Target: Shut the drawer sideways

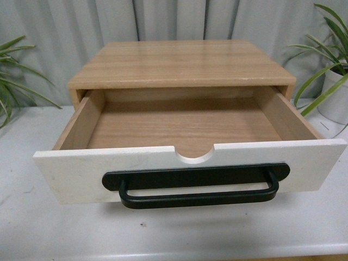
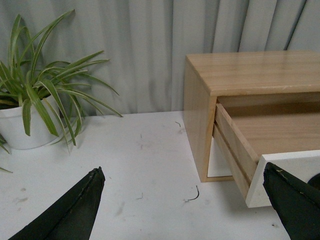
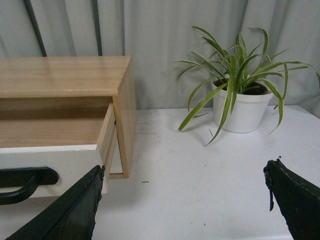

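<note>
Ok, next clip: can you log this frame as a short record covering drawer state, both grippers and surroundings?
drawer: pulled well out of the wooden cabinet, white front facing the front camera
handle: black bar, nothing on it
drawer contents: none visible
left gripper: open, by the drawer's left side, holding nothing
right gripper: open, by the drawer's right side, holding nothing
surroundings: left potted plant and right potted plant on the white table
task status: drawer not yet closed
</note>
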Controlling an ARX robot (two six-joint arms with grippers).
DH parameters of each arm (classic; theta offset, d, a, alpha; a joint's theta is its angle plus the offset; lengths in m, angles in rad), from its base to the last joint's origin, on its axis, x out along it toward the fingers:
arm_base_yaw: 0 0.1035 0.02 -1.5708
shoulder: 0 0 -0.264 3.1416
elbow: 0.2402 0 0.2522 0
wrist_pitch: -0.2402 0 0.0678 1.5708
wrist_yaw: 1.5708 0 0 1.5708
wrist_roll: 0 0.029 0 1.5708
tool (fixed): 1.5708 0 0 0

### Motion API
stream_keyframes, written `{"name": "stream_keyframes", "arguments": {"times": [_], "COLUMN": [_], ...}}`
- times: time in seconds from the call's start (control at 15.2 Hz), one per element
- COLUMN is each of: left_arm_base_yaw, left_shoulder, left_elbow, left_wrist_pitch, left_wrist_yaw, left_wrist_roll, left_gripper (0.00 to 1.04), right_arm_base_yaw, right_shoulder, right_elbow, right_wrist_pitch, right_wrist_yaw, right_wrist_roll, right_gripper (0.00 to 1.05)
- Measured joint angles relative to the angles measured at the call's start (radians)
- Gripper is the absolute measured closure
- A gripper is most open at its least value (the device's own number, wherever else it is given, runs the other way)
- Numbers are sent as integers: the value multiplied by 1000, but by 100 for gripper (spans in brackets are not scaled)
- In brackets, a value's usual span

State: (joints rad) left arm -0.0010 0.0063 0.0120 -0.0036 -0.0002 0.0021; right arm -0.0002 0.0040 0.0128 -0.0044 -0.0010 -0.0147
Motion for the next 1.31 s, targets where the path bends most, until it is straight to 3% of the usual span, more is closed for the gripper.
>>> {"name": "stream_keyframes", "arguments": {"times": [0.26, 0.46, 0.59, 0.72, 0.79, 0.98, 1.11, 1.31], "left_arm_base_yaw": [0, -63, -23, -20, 5, -29, -128, -196], "left_shoulder": [0, 148, 212, 286, 503, 785, 848, 876], "left_elbow": [0, 110, 187, 269, 314, 492, 554, 631], "left_wrist_pitch": [0, -269, -311, -172, -14, 51, -80, -266], "left_wrist_yaw": [0, -178, -228, -179, -80, 36, 64, 31], "left_wrist_roll": [0, -130, -243, -225, -90, 259, 603, 1032], "left_gripper": [7, 7, 7, 7, 7, 7, 7, 7], "right_arm_base_yaw": [0, -29, -60, -24, -8, 78, 125, 138], "right_shoulder": [0, 97, 265, 499, 735, 967, 1004, 1011], "right_elbow": [0, 36, 70, 150, 281, 504, 563, 614], "right_wrist_pitch": [0, -82, 71, 303, 454, 457, 397, 157], "right_wrist_yaw": [0, -45, -76, -77, -88, -116, -156, -209], "right_wrist_roll": [0, 137, 308, 321, 226, -166, -520, -1099], "right_gripper": [6, 6, 6, 6, 6, 6, 6, 6]}}
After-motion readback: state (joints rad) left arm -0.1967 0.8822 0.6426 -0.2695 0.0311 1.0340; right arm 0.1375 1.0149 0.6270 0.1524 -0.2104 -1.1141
